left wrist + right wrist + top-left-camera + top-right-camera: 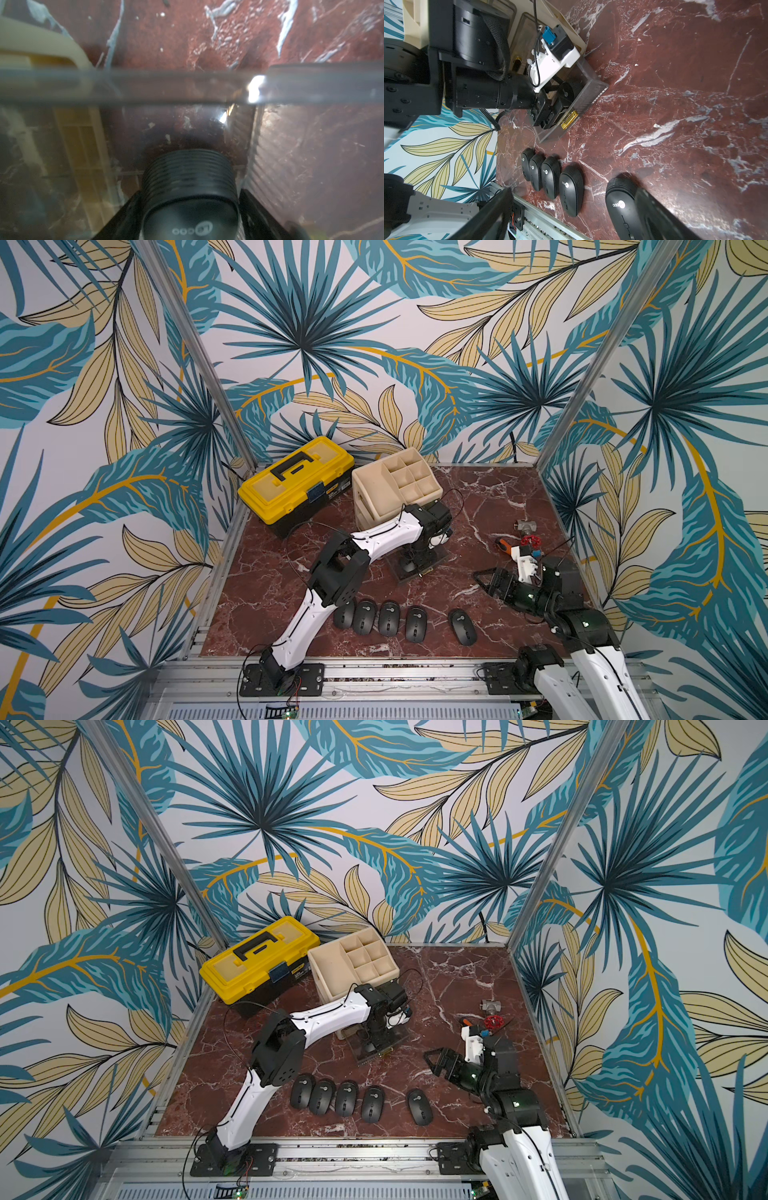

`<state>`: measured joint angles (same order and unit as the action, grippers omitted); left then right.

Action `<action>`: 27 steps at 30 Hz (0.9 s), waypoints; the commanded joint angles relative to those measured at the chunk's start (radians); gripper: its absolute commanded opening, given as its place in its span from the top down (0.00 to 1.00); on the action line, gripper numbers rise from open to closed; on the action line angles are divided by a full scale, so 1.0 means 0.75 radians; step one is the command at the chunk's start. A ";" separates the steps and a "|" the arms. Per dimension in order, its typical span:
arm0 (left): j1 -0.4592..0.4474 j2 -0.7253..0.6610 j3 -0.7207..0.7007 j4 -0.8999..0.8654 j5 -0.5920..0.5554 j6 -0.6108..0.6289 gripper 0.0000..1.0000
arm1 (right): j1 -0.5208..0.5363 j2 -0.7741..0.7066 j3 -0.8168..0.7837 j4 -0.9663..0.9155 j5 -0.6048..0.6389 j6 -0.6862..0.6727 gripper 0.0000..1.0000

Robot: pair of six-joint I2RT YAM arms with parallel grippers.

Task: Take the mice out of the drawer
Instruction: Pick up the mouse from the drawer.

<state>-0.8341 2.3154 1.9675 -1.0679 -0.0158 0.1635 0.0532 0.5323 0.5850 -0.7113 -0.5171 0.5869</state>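
Nearest, five mice (388, 617) lay in a row along the table's (478, 497) front edge, with open room behind them. The left gripper (189, 197) reached into a clear drawer (592, 91), its jaws flanking a sixth mouse (190, 172). The close view was too blurred to tell whether they gripped it, and the arm hid it from above. The right gripper (485, 583) hovered wide open and empty near the right edge.

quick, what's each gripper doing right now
Left gripper: jaws either side of a dark grey oval mouse in the clear plastic drawer; grip cannot be told.
Right gripper: open, empty.
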 commanded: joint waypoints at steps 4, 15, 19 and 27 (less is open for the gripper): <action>-0.002 0.026 -0.022 -0.001 -0.005 -0.015 0.29 | -0.001 0.006 -0.016 0.012 -0.016 -0.010 0.07; -0.012 -0.047 0.042 -0.015 0.003 -0.035 0.54 | -0.001 0.012 -0.044 0.066 -0.040 0.027 0.06; -0.037 -0.099 0.059 0.007 -0.019 -0.022 0.54 | -0.001 0.012 -0.076 0.111 -0.055 0.060 0.06; -0.056 -0.170 0.052 0.074 -0.031 -0.024 0.56 | -0.001 0.013 -0.083 0.135 -0.067 0.075 0.07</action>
<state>-0.8669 2.2475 1.9759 -1.0485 -0.0341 0.1482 0.0532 0.5419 0.5411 -0.6373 -0.5514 0.6327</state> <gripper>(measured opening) 0.613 0.935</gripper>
